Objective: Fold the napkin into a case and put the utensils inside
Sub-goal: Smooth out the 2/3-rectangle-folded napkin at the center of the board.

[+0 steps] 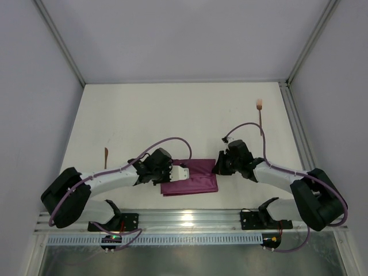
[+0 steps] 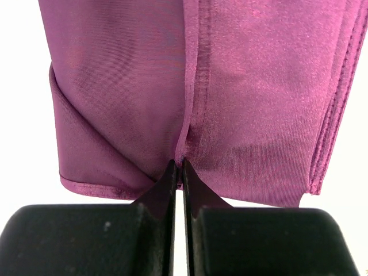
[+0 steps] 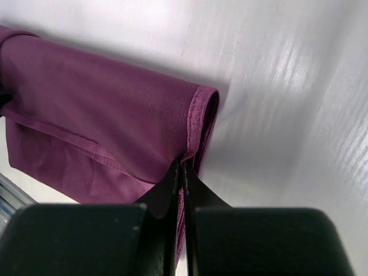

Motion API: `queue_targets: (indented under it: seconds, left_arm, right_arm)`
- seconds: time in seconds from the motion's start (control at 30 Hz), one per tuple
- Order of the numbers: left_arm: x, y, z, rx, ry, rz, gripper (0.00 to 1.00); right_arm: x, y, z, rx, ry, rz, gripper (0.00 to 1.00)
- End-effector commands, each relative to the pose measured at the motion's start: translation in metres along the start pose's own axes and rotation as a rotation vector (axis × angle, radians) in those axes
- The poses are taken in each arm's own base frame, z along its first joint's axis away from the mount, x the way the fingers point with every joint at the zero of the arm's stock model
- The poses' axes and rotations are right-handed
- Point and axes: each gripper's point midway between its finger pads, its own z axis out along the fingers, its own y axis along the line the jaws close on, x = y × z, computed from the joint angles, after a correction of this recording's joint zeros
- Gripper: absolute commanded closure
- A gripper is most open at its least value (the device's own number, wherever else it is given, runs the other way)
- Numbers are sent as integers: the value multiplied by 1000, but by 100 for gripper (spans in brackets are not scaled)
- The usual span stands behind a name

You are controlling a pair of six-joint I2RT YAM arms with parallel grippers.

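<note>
napkin (image 1: pixel 192 179) lying half-folded on counter (image 1: pixel 144 115), lower centre of frame. left gripper (image 2: pixel 178 170) pinching its near hem, right gripper (image 3: pixel 183 168) clamping opposite folded edge. imo both should be staying low, keeping cloth taut, layers lined up. fork (image 1: pixel 260 108) sitting upper right.

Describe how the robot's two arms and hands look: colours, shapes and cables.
The left arm and right arm match: white tubular links with bulky black joints. A purple cable loops along each. The left hand has a black body with a white part; the right hand looks all black. Up close, both have black fingers tapering to thin tips.
</note>
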Motion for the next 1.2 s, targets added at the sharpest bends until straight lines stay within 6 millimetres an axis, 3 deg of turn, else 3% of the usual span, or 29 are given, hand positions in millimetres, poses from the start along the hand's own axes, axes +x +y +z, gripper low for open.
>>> queue_targets:
  seconds: [0.0, 0.23, 0.47, 0.63, 0.77, 0.9, 0.97, 1.03, 1.13, 1.17]
  left_arm:
    - [21, -14, 1, 42, 63, 9, 97]
    - [36, -21, 3, 63, 105, 43, 95]
    - [27, -22, -19, 90, 28, 121, 98]
    - [32, -28, -13, 127, 49, 121, 99]
    - [31, -27, -5, 138, 62, 100, 97]
    - [26, -21, -4, 119, 49, 108, 95]
    - [24, -21, -4, 118, 41, 112, 94]
    - [24, -21, -5, 121, 40, 113, 93]
    - [25, -21, -6, 119, 44, 113, 92]
    - [26, -21, -6, 120, 46, 111, 92]
  right_arm:
    - [-2, -7, 8, 28, -25, 0, 96]
    - [5, -19, 15, 71, -12, 14, 96]
    - [-11, -25, 0, 132, -92, 7, 96]
    - [-5, -25, -2, 135, -64, -4, 96]
    - [-17, -15, -10, 118, -79, -29, 78]
    - [-45, -3, -40, 141, -139, -75, 63]
    - [-66, 4, -59, 167, -221, -101, 62]
    - [-74, 7, -67, 191, -261, -116, 64]
    - [-74, 34, -55, 118, -268, -154, 79]
    - [-67, 49, -41, 50, -240, -169, 83]
